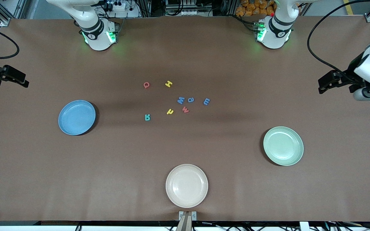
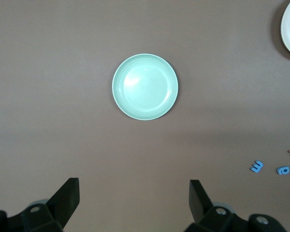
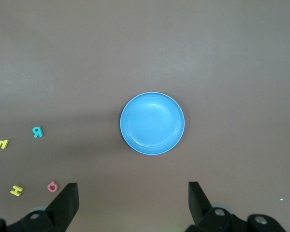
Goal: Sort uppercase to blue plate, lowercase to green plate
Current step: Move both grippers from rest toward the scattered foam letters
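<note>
The only things to read are the toy letters lying on the table, among them a red Q (image 1: pixel 146 85), a yellow H (image 1: pixel 169 84), a teal R (image 1: pixel 147 117) and a blue W (image 1: pixel 180 100).

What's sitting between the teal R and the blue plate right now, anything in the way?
Nothing visible. The teal R lies at the edge of the letter cluster nearest the blue plate, with only bare table between them. The other letters lie toward the left arm's end, and both pincers hang at the table's ends, away from that path.
</note>
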You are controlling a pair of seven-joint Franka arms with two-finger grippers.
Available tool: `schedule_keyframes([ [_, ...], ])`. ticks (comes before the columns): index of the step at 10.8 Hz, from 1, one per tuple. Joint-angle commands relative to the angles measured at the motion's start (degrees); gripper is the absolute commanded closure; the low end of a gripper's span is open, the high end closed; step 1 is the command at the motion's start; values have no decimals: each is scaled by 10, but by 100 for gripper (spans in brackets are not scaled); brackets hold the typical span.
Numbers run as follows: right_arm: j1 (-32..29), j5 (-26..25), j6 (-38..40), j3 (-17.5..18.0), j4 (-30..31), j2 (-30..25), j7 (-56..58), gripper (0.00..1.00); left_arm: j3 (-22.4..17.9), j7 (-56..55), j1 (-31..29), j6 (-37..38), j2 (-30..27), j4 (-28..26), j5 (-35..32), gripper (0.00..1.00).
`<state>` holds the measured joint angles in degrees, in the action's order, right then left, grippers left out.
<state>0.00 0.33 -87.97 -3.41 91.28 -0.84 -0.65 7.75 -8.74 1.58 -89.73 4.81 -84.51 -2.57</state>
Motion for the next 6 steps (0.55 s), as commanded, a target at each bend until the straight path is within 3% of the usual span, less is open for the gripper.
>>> schedule_keyframes([
  [1,-9,-3,-8,7,14,-13,7,0,16,27,-3,-70,-34,-84,-1,0],
  [3,-4,2,2,10,10,-11,-1,0,39,28,-3,-90,-37,-117,18,0],
  [6,44,4,20,16,11,-11,-56,0,96,28,-3,-176,-37,-194,22,0],
])
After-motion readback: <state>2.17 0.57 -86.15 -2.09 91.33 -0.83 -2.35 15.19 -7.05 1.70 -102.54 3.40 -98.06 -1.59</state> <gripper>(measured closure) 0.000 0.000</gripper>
